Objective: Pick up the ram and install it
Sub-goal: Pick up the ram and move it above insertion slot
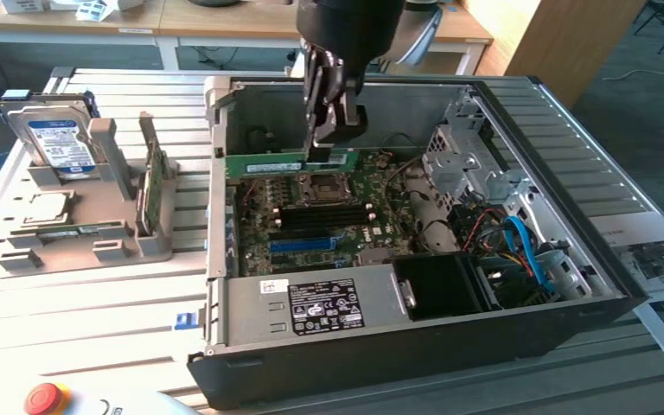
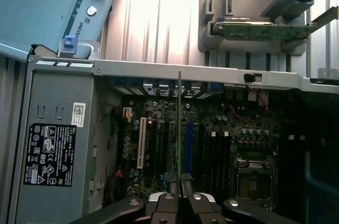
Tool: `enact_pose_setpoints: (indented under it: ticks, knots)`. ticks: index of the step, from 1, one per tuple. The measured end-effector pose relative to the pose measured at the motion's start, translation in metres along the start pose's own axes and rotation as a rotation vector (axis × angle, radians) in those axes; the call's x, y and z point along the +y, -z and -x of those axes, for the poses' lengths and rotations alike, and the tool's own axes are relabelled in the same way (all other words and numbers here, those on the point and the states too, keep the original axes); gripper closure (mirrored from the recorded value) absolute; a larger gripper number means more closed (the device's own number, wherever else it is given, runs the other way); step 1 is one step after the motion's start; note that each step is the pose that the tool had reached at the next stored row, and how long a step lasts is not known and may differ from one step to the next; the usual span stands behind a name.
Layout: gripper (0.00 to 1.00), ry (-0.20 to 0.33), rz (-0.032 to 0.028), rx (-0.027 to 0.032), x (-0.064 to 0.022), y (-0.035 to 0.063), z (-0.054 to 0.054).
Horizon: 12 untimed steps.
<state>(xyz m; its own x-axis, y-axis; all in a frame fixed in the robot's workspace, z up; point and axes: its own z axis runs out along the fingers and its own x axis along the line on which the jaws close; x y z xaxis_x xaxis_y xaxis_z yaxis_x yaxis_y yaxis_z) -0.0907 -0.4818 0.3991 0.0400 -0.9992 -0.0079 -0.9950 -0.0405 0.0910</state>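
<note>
The ram (image 1: 272, 162) is a thin green stick held level above the motherboard (image 1: 265, 226), inside the open computer case (image 1: 424, 341). My gripper (image 1: 329, 154) comes straight down from above and is shut on the stick between its middle and one end. In the wrist view the ram (image 2: 180, 128) appears edge-on as a thin line running out from my gripper (image 2: 180, 196), over the board's long slots. It hangs above the CPU socket (image 1: 326, 183), and the black memory slots (image 1: 321, 218) lie a little nearer the front of the case.
A grey holder (image 1: 79, 238) at the exterior view's left carries a hard drive (image 1: 55, 138) and a wider green card (image 1: 153, 186). The power supply (image 1: 309, 307) fills the case's front. Drive cage and cables (image 1: 505, 233) crowd its right side. A red stop button (image 1: 46, 398) sits at the front left.
</note>
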Motion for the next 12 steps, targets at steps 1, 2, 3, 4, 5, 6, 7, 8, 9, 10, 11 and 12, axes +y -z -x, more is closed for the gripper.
enact_pose_setpoints:
  ticks: [1,2,3,4,5,6,7,8,9,10,11,12]
  knots:
    - [0.88,0.000,0.0004,0.0001,-0.0028,0.0003,-0.001]
    - [0.88,0.000,0.0006,-0.0001,-0.0056,0.0005,-0.001]
    - [0.88,0.000,0.0009,0.0000,-0.0085,0.0008,-0.002]
    - [0.88,0.000,0.0012,-0.0001,-0.0117,0.0011,-0.002]
    - [0.88,0.000,0.0017,0.0000,-0.0145,0.0014,-0.003]
    - [0.88,0.000,0.0021,-0.0001,-0.0174,0.0016,-0.003]
    - [0.88,0.000,0.0024,-0.0001,-0.0202,0.0019,-0.004]
    - [0.88,0.000,0.0028,-0.0002,-0.0230,0.0021,-0.004]
    - [0.88,0.000,0.0031,-0.0002,-0.0256,0.0023,-0.004]
    - [0.88,0.000,0.0033,-0.0003,-0.0283,0.0025,-0.005]
    - [0.88,0.000,0.0035,-0.0002,-0.0307,0.0028,-0.005]
    - [0.88,0.000,0.0038,-0.0001,-0.0330,0.0031,-0.006]
